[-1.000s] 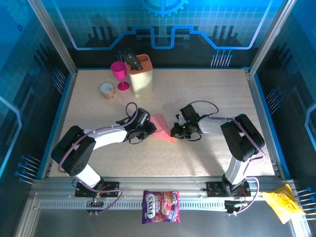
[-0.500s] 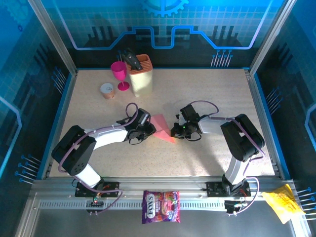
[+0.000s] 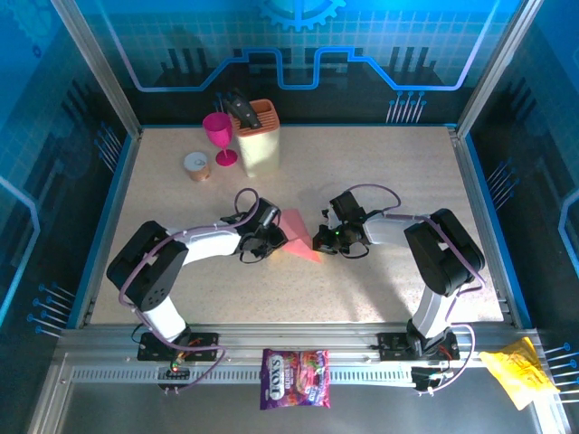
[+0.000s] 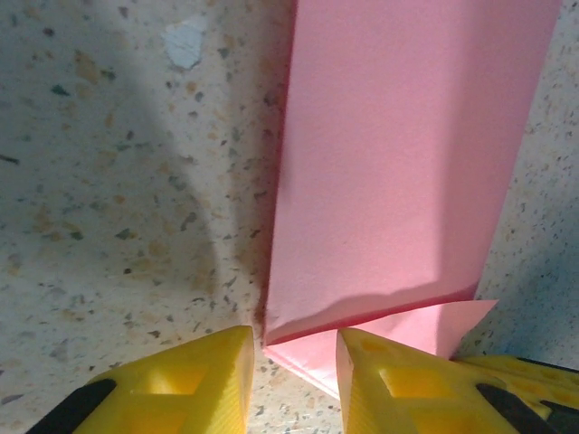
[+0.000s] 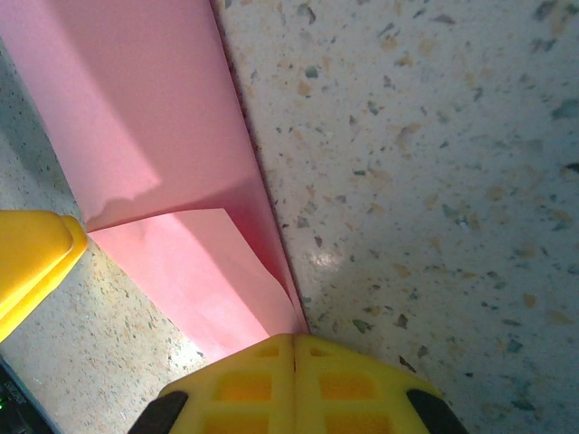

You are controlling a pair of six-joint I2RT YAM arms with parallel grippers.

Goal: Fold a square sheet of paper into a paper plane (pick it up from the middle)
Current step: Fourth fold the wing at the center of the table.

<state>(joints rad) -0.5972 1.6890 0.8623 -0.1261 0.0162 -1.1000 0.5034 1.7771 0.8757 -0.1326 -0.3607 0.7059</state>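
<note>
One pink paper [image 3: 301,235], part folded into a tapering flat shape, lies near the middle of the tabletop [image 3: 398,163], between two grippers. In the left wrist view it [image 4: 398,154] shows a long straight folded edge and a lower flap poking out underneath.

Two arms reach in from the near edge. The left gripper [image 3: 274,239] is at the paper's left side. Its yellow fingers [image 4: 194,384] stand apart, with the paper's near corner lying in the gap between them. The right gripper [image 3: 321,240] is at the paper's right side. In its wrist view the fingertips [image 5: 235,380] are pressed together, and the paper's [image 5: 136,108] lower flap runs right into the seam where they meet.

Three things stand toward the far left corner: one beige knife block [image 3: 260,145] holding one black handle [image 3: 238,106], one pink goblet [image 3: 218,134] whose inside I cannot make out, and one small round roll [image 3: 196,165].

Two packets lie off the tabletop on the metal rail [image 3: 118,362] along the near edge: one purple candy bag [image 3: 295,378] and one crinkled yellow wrapper [image 3: 517,371] at the right corner.
</note>
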